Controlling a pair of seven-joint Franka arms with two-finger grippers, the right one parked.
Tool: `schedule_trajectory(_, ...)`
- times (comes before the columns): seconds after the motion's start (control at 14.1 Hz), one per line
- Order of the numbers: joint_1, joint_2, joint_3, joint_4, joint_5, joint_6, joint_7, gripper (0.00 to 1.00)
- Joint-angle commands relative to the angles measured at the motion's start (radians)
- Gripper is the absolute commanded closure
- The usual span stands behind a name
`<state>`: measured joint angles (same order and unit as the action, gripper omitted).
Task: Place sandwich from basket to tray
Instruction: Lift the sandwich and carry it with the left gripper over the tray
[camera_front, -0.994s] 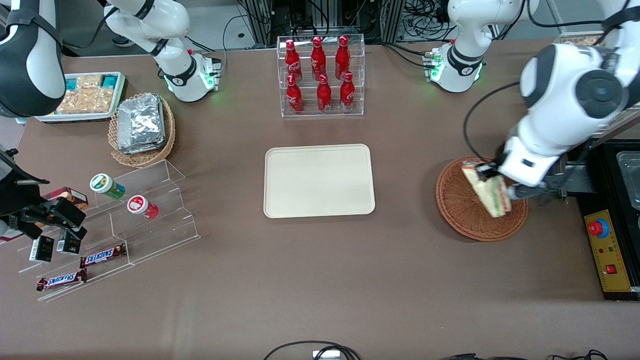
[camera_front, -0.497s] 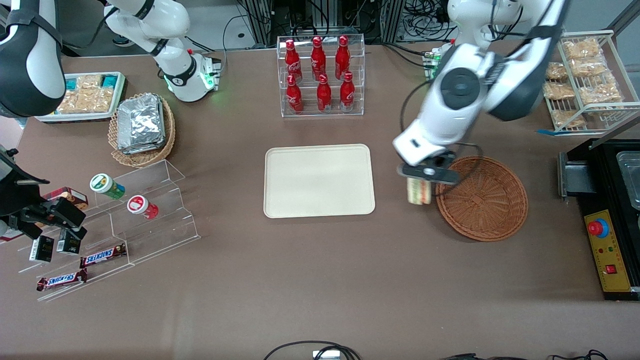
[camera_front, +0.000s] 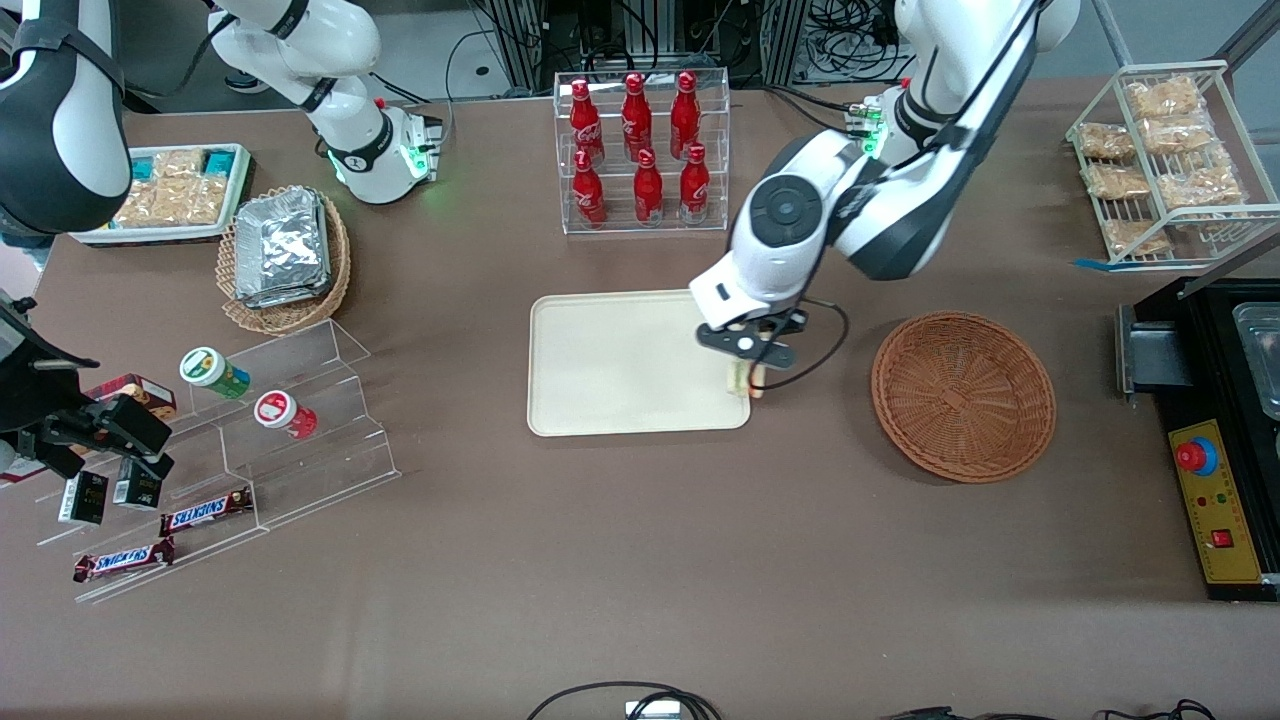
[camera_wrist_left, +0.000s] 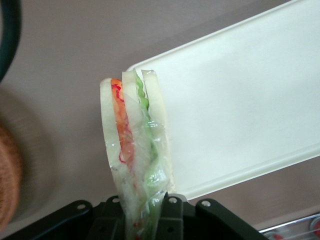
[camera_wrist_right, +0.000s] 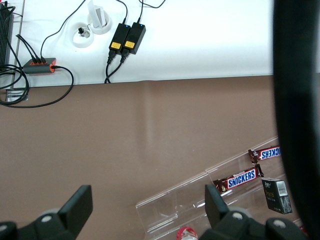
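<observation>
From the front, the pincer (camera_front: 748, 372) covers nearly all of the sandwich (camera_front: 741, 380); only a pale sliver shows at the tray (camera_front: 620, 400) corner. In the wrist view the sandwich's (camera_wrist_left: 135, 165) gripped end is hidden inside the pincer (camera_wrist_left: 142, 220), the tray (camera_wrist_left: 240, 110) is cut off by the edge, and the basket (camera_wrist_left: 7, 175) is a blurred brown patch.

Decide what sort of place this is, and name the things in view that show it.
Probably a robotics lab staged as a snack counter: red bottles in a clear acrylic rack, chocolate bars on clear steps, and the left arm's claw holding a wrapped triangular sandwich over a cream rectangular tray.
</observation>
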<state>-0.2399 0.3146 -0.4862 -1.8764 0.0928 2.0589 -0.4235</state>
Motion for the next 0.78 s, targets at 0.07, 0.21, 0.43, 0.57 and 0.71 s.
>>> schedule_trajectory(0.07, -0.070, 0.083, 0.009, 0.029, 0.021, 0.076, -0.106, 1.00)
schedule_trajectory(0.21, -0.075, 0.101, 0.011, 0.029, 0.022, 0.078, -0.118, 1.00)
schedule_trajectory(0.43, -0.081, 0.121, 0.009, 0.029, 0.071, 0.079, -0.170, 1.00)
schedule_trajectory(0.57, -0.090, 0.132, 0.009, 0.031, 0.082, 0.083, -0.193, 1.00)
schedule_trajectory(0.71, -0.096, 0.146, 0.009, 0.028, 0.084, 0.134, -0.231, 1.00)
